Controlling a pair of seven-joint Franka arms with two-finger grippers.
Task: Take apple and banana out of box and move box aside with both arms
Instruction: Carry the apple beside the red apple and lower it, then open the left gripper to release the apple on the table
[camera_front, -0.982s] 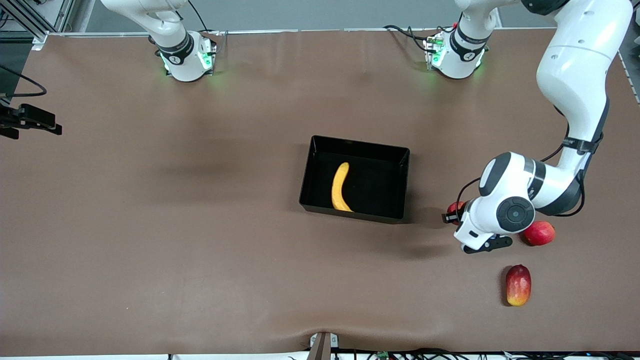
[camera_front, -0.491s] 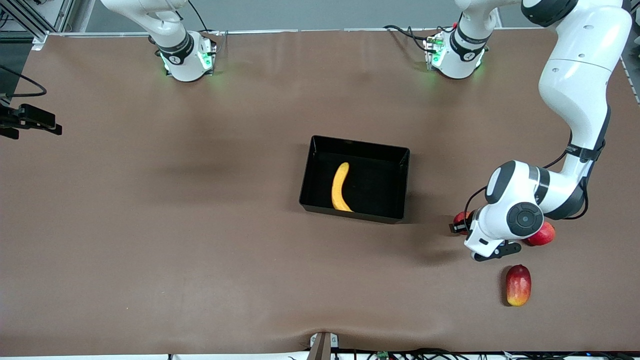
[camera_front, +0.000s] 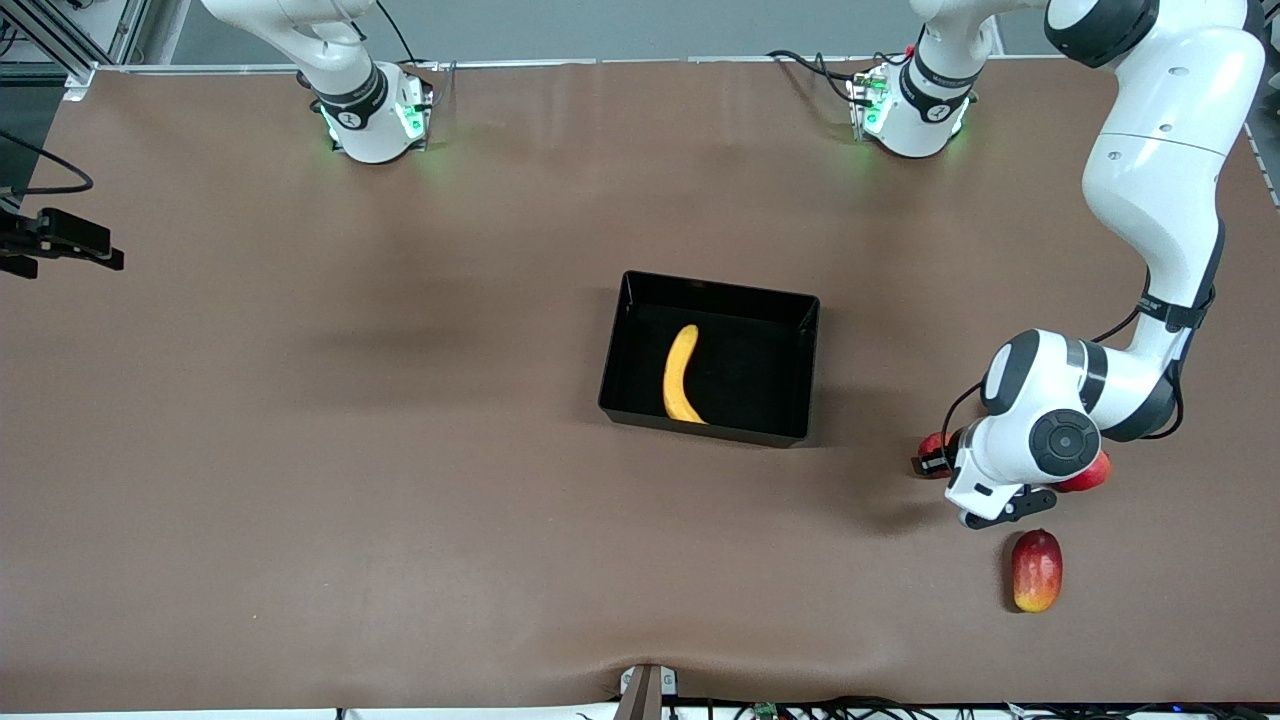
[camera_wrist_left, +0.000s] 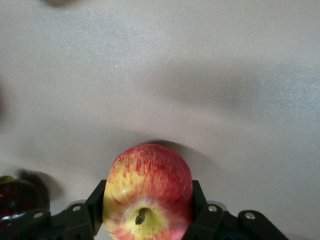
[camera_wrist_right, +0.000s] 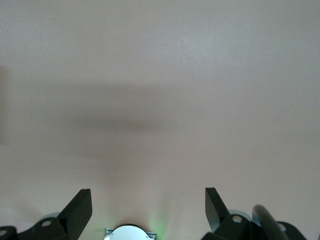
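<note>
The black box (camera_front: 806, 330) stands mid-table with the yellow banana (camera_front: 680, 376) lying in it. My left gripper (camera_front: 932, 457) is beside the box toward the left arm's end of the table. It is shut on the small red apple with yellow streaks (camera_front: 936, 442). In the left wrist view the apple (camera_wrist_left: 147, 192) fills the gap between the fingers (camera_wrist_left: 96, 200), stem end toward the camera, with its shadow on the brown table just below. My right gripper (camera_wrist_right: 147, 210) is open and empty over bare table near its own base; it is at the left edge of the front view.
A second red fruit (camera_front: 1095, 472) lies partly hidden under the left wrist. An oval red-and-yellow fruit (camera_front: 1036, 570) lies nearer to the front camera than the left wrist. My right gripper (camera_front: 60, 240) sticks in at the right arm's end of the table.
The left gripper has carried the apple away from the box, toward the left arm's end and lower in the front view. The wrist now covers more of the second red fruit.
</note>
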